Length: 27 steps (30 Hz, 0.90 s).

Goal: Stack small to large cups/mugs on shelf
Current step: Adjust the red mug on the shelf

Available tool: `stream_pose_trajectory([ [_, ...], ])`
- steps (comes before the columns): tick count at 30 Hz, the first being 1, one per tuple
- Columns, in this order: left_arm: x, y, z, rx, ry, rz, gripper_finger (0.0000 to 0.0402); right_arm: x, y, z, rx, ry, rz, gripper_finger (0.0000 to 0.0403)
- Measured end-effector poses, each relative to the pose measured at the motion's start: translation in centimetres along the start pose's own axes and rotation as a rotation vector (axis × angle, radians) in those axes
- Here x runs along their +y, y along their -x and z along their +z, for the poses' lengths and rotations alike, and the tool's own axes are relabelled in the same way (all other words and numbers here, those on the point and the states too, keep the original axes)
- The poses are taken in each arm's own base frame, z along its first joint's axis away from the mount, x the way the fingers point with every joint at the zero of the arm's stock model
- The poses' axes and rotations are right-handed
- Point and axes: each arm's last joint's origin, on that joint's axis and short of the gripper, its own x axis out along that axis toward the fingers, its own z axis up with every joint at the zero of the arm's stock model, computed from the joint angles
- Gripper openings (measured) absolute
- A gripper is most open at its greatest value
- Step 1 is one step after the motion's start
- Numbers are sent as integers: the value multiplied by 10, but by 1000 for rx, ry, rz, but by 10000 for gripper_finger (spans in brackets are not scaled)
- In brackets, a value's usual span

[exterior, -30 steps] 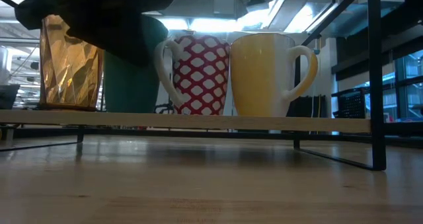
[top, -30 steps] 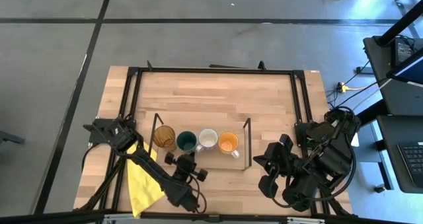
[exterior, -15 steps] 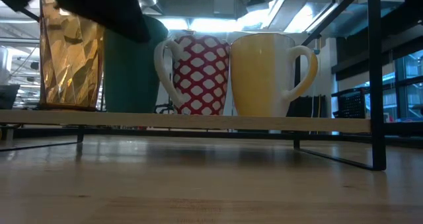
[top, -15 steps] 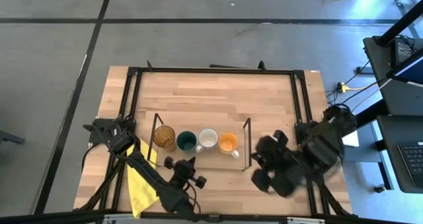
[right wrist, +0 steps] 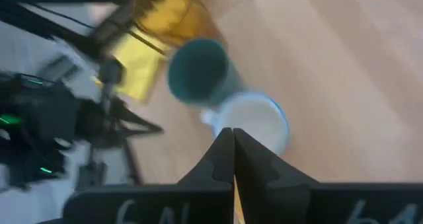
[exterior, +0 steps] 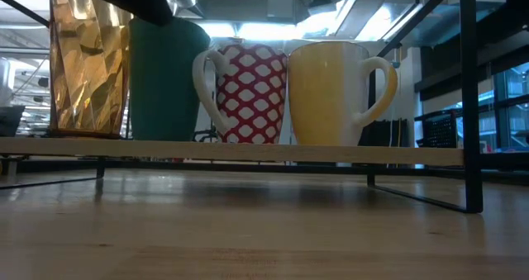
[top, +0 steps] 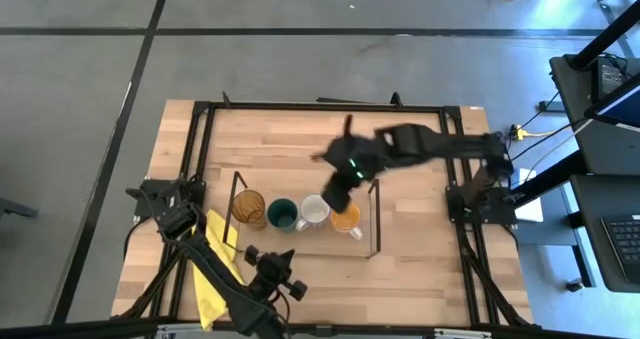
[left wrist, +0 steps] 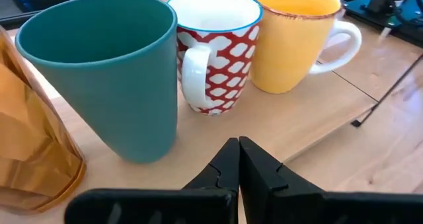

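2 dark jointed arms, black cables, tapered black jaws.

Grey floor [top: 300,9] w/ dark lines; desk [top: 610,209] at right

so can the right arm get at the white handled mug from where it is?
Probably yes. The right hand hangs shut just above the white handled mug with the red pattern, whose rim is open from above. The dark green cup and orange handled mug stand close on either side, so finger room is tight.

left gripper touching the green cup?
Apart. In the left wrist view, the shut left gripper sits short of the green cup, bare shelf between them.
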Motion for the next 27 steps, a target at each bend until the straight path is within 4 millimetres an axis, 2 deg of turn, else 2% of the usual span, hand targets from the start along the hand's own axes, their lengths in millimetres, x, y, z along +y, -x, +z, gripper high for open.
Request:
stream_pose_trajectory([
  [3,0,1,-1,1,-1,-3,0,-37,-29,16,29,-68,60,3],
  [7,0,0,0,0,1,1,0,-99,-64,12,157,-185,-23,3],
  [10,0,-2,1,0,-2,5,0,-132,-80,6,227,-253,-16,2],
  [13,-1,-5,2,12,1,19,0,-142,-94,4,213,-264,89,2],
  [17,0,-13,3,18,-4,47,0,-142,-105,6,155,-239,211,2],
  [27,-3,-43,16,56,33,147,0,-149,-133,-1,235,-126,293,2],
])
